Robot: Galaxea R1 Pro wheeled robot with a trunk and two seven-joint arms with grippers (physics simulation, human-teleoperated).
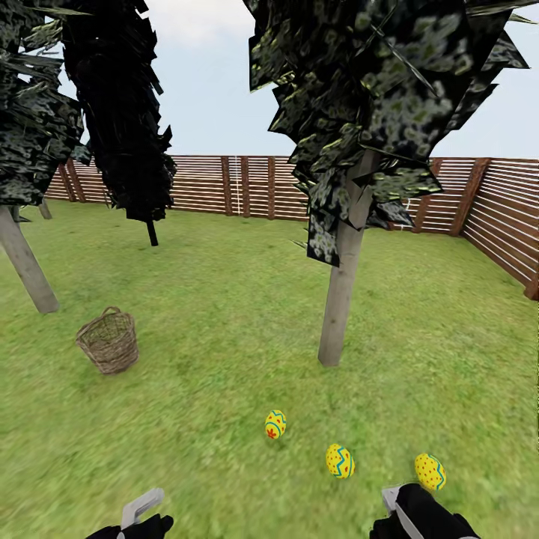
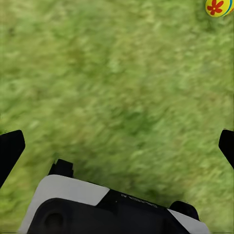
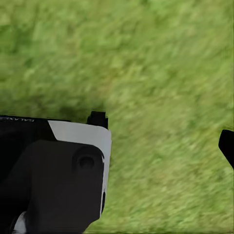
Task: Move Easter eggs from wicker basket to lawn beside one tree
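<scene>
Three yellow Easter eggs lie on the lawn in front of the tree with the straight pale trunk: one with a red star, one with blue zigzags, one with red spots. The wicker basket stands tilted on the grass to the left, and I see no egg inside it. My left gripper hangs low and open over bare grass, its fingers wide apart, with the star egg at the frame's corner. My right gripper is open above bare grass, holding nothing.
A leaning pale-trunk tree stands behind the basket at the left, and an all-black tree further back. A brown slat fence closes the garden at the back and along the right side.
</scene>
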